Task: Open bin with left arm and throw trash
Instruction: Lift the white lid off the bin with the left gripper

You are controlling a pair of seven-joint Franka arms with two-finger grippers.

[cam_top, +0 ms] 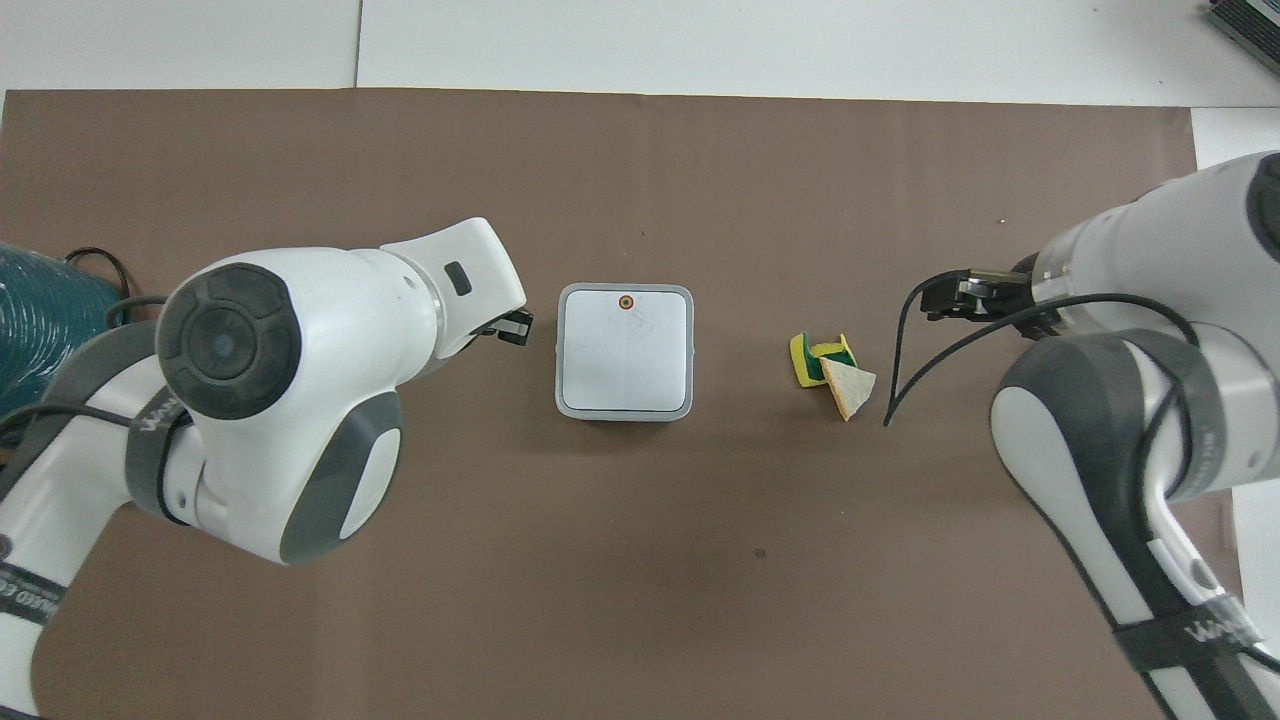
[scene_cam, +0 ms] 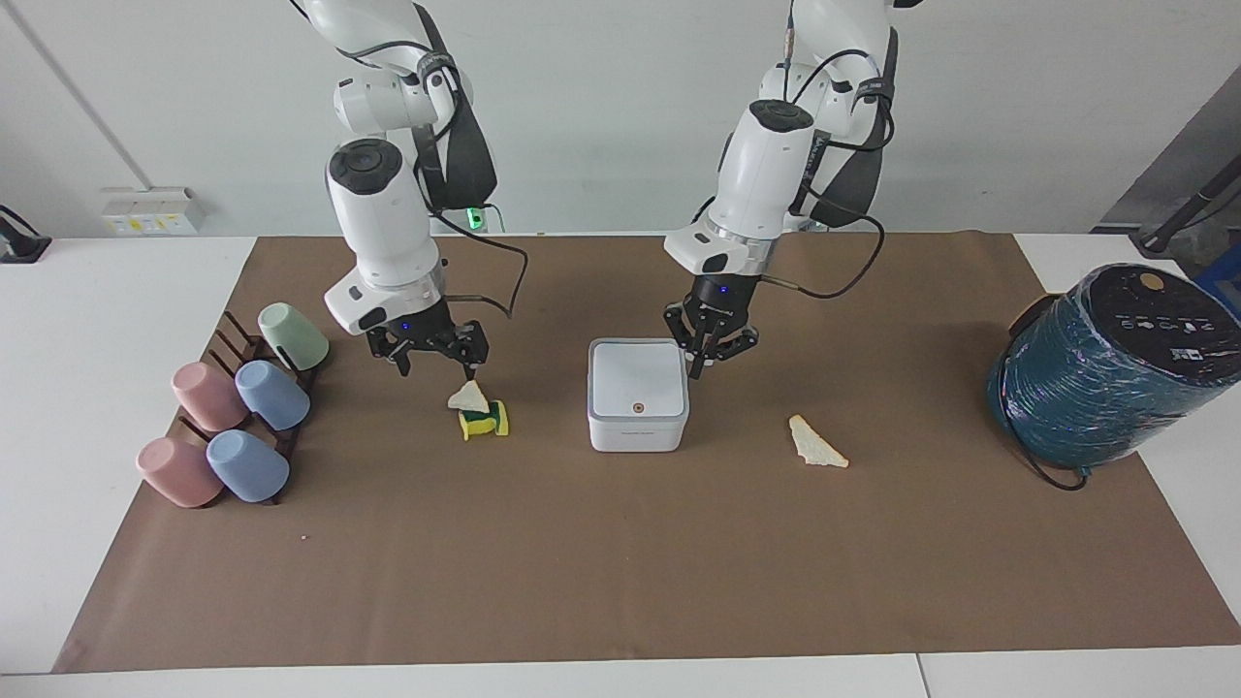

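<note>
The white square bin [scene_cam: 637, 393] stands mid-table with its lid shut, orange dot up; it also shows in the overhead view [cam_top: 624, 350]. My left gripper [scene_cam: 708, 364] hangs higher than the bin, close beside the bin's corner on the left arm's side; in the overhead view [cam_top: 517, 328] only its tip shows. One cream wedge [scene_cam: 817, 444] lies toward the left arm's end and is hidden under the arm from above. Another wedge [scene_cam: 469, 397] leans on the yellow-and-green sponge [scene_cam: 485, 422], both also seen from above [cam_top: 848, 388] [cam_top: 815, 358]. My right gripper [scene_cam: 436, 366] is open, well above and to the side of that wedge.
A dark rack with several pastel cups [scene_cam: 238, 417] stands at the right arm's end. A big teal-wrapped cylinder [scene_cam: 1105, 368] with a cable sits at the left arm's end. A brown mat [scene_cam: 620, 562] covers the table.
</note>
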